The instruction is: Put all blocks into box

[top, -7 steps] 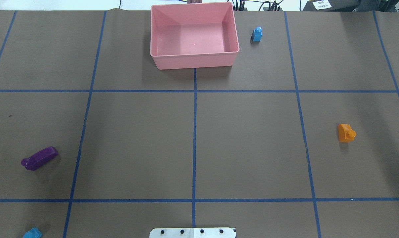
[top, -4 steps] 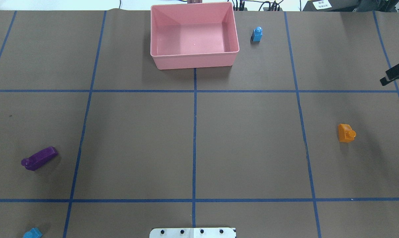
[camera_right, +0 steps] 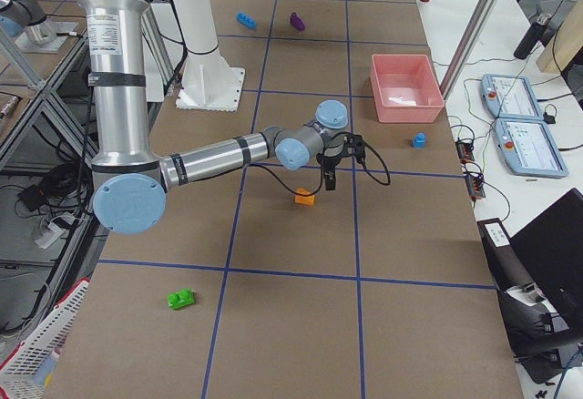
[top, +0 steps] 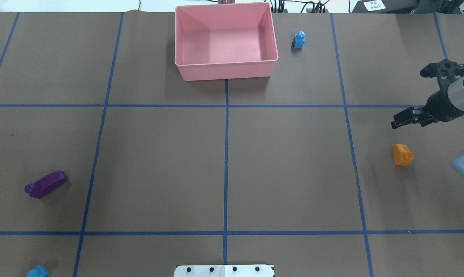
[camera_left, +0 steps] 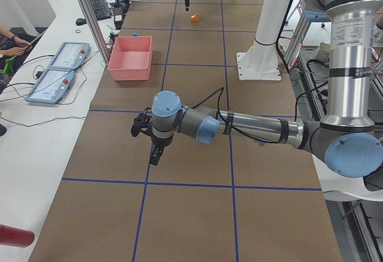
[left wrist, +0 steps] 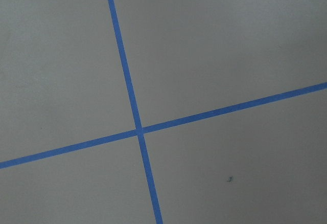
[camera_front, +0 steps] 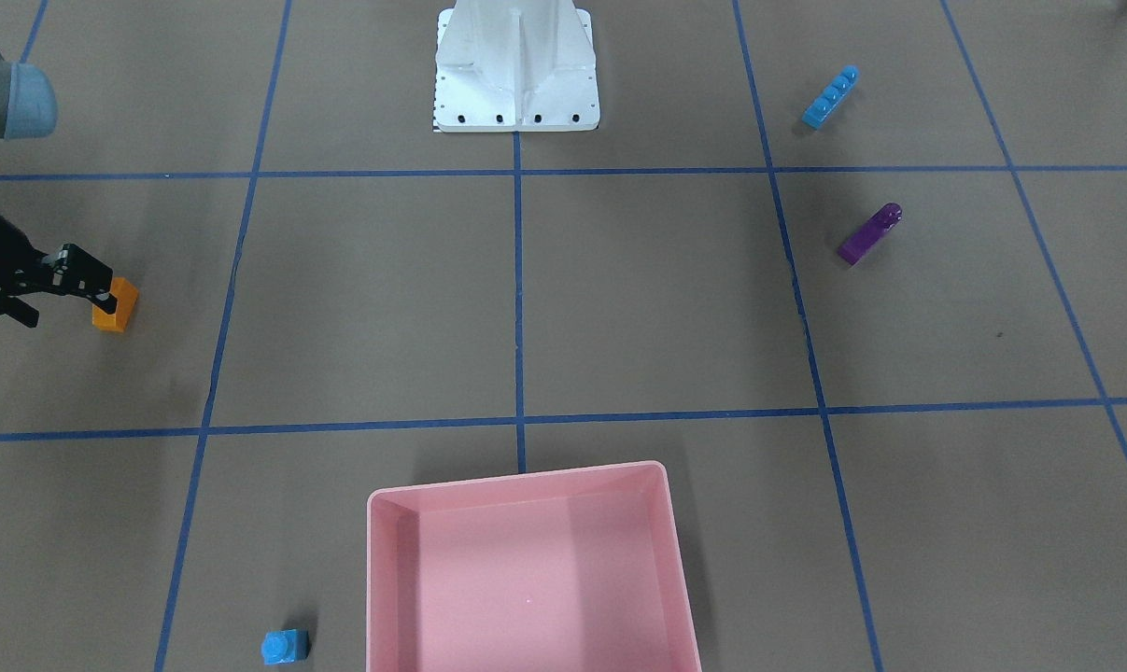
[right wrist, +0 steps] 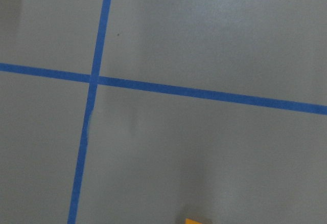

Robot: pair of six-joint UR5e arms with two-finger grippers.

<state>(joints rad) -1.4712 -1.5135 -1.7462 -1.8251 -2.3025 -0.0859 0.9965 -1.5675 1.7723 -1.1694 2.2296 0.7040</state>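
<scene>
Five blocks lie loose on the table [top: 158, 154], none in the box [top: 226, 71].

- Clock directions are by the overhead view.
- Box: 12 o'clock edge, interior bare.
- Tiny blue cube [top: 298, 40]: near the box on its 3 o'clock side, not touching.
- Orange sloped block [top: 403, 155]: out at 3 o'clock.
- Purple block [top: 45, 184]: 8 o'clock, lying on its side.
- Long blue block [camera_front: 830, 97]: 7 o'clock corner, cut by the overhead frame edge.
- Green block [camera_right: 181, 299]: seen only from the two end cameras, well beyond the orange one.
- No block and no box has moved over the last second.

Right gripper [top: 408, 120]:
- Absent a second ago; only a tip at the 2 o'clock edge 0.6 s ago.
- Now in over the table, just at 12 o'clock of the orange sloped block.
- Jaws spread, holding nothing.
- Its wrist camera catches an orange sliver at the bottom edge.

Left gripper [camera_left: 154, 154]:
- Hangs over bare table near a blue tape line at the robot's left end.
- Jaw spacing cannot be told.
</scene>
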